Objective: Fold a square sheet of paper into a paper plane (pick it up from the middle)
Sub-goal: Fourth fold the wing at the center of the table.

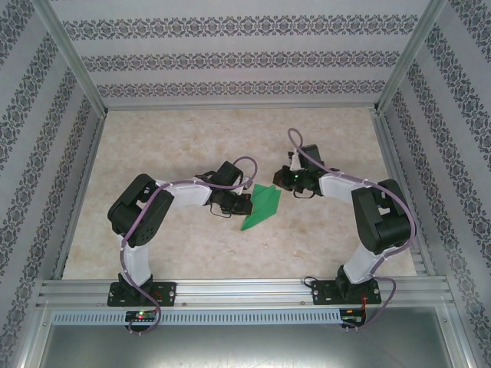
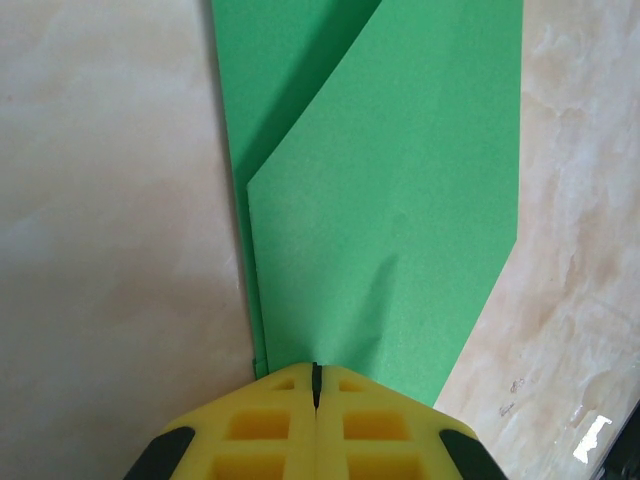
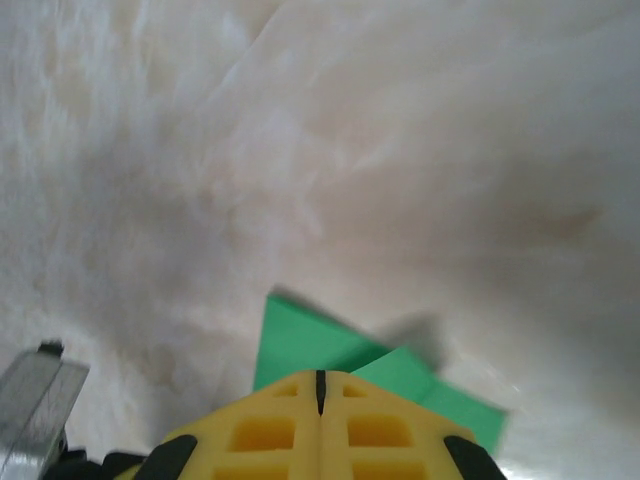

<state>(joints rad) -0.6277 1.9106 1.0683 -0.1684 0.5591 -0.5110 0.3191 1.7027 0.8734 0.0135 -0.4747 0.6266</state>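
The square sheet of paper is bright green and folded into a long pointed shape, lying flat on the marble table between the two arms. In the left wrist view the paper shows overlapping folded layers and a small crease close to my left gripper, whose yellow fingers are shut with their tips at the paper's near edge. From above, the left gripper sits at the paper's left side. My right gripper is at its upper right end, shut, its tips over a folded corner of the paper.
Aluminium frame rails run along the table's near edge, and patterned walls enclose the other three sides. A metal bracket shows at the lower left of the right wrist view. Bare marble table lies beyond the arms.
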